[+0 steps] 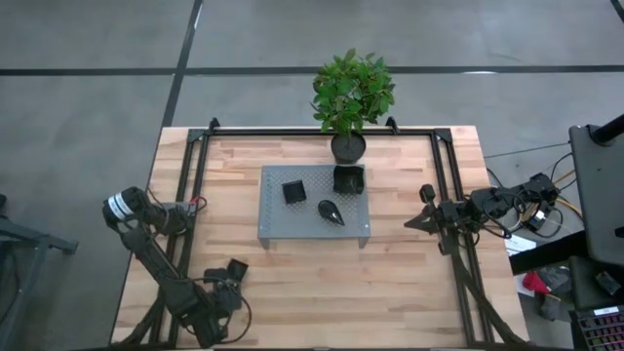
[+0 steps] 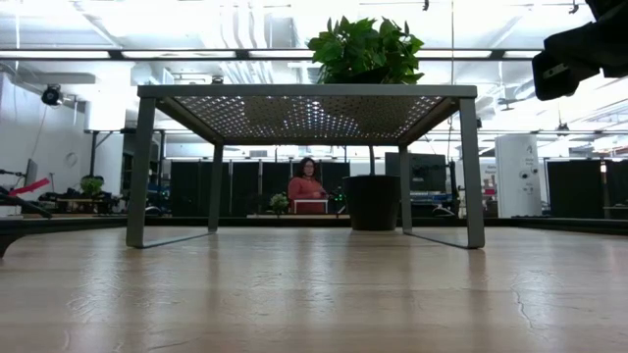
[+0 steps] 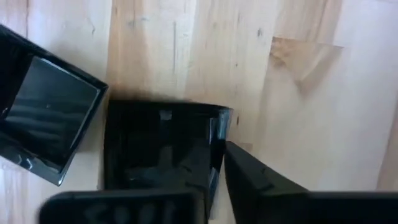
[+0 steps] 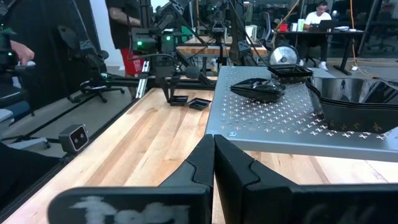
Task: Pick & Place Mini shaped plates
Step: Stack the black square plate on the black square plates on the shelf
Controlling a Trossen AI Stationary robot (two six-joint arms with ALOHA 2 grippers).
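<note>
left claw (image 3: 214,165) | astride square plate (image 3: 158,146) rim (glossy black)

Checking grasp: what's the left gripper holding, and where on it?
The left gripper is closing on a square mini plate at its rim; a firm hold cannot be told.

Even overhead light on the table (image 1: 390,283) in the high view, shadows soft. Low view: ceiling strip lights blow out, grey platform (image 2: 306,90) and plant (image 2: 365,47) backlit, near wood blurred. Left wrist view: plate (image 3: 155,146) soft-focus, glossy reflections. Right wrist view: near fingers blurred, room bright.
</note>
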